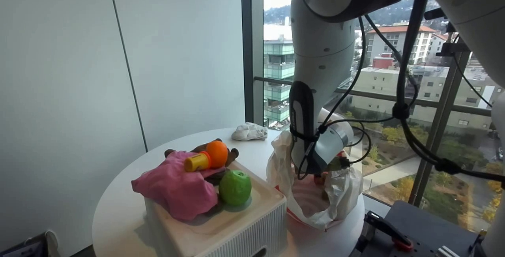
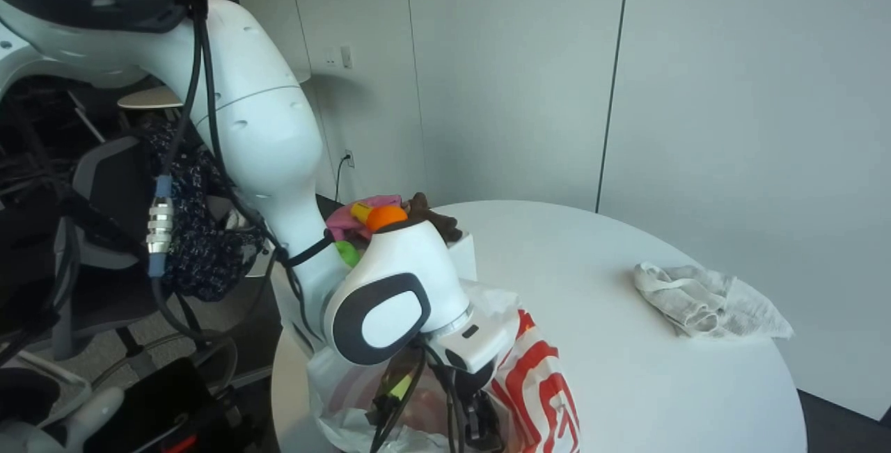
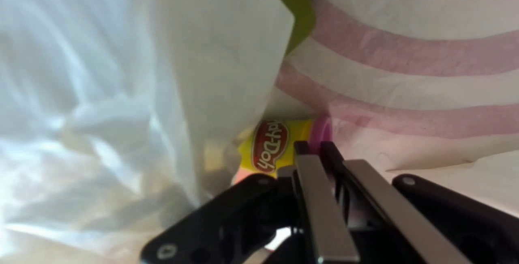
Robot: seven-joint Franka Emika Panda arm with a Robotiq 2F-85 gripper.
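Observation:
My gripper (image 3: 314, 147) reaches down into a white plastic bag (image 1: 281, 170) with red stripes, on a round white table. In the wrist view its narrow jaws are slightly open at the edge of the purple lid (image 3: 321, 128) of a yellow Play-Doh can (image 3: 271, 146), which lies on its side. A sliver of purple shows between the fingertips. Loose folds of the bag (image 3: 219, 53) cover the can's left end. Behind a fold, a green thing (image 3: 300, 16) shows partly. In both exterior views the arm's hand and the bag hide the fingers.
Left of the bag stands a white box (image 1: 248, 225), bearing a pink cloth (image 1: 177, 186), an orange ball (image 1: 217, 153), a yellow container (image 1: 197, 162), a green fruit (image 1: 235, 188) and something brown. A crumpled white cloth (image 2: 706, 300) lies on the table (image 2: 626, 383). Behind is a window.

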